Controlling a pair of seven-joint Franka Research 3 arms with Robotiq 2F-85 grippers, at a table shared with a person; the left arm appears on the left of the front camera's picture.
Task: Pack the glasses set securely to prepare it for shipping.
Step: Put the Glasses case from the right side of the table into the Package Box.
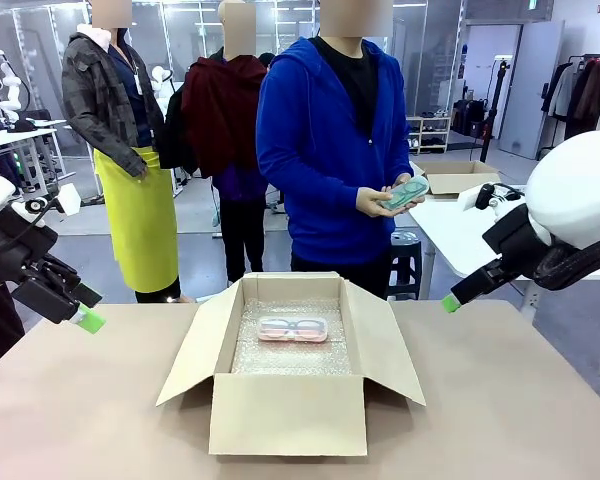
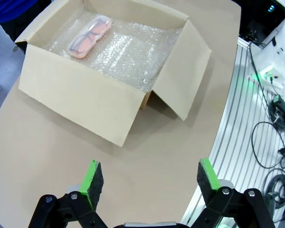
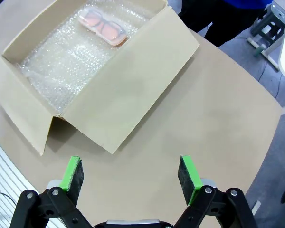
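While both arms hang at the table's left and right sides, the box stands open at centre.

Materials: 1 brown corrugated cardboard box [image 1: 285,415], rectangular, flaps open, the 2 side flaps splayed outward. Floor lined w/ clear bubble wrap [image 1: 290,358], dimpled and shiny. Table [image 1: 510,400] is matte tan, smooth, w/ a rounded edge.

Glasses set, 2 pcs:
- Pink case [image 1: 292,328]: flat oblong, rounded corners, clear lid w/ spectacles visible inside. Lies flat on the bubble wrap toward the box's far wall, long side parallel to it.
- Mint green case [image 1: 405,192]: same shape, outside the box. Held chest-high in both hands [image 1: 378,203] of a person in a blue hooded jacket standing at the far side.

Grippers, 2:
- Left gripper [image 2: 149,178]: jaws wide apart, nothing btwn them, green pads facing each other. Angled down over bare table, short of the box.
- Right gripper [image 3: 130,173]: likewise spread wide and empty, above bare table beside the box's right flap.

Neither touches box or case.
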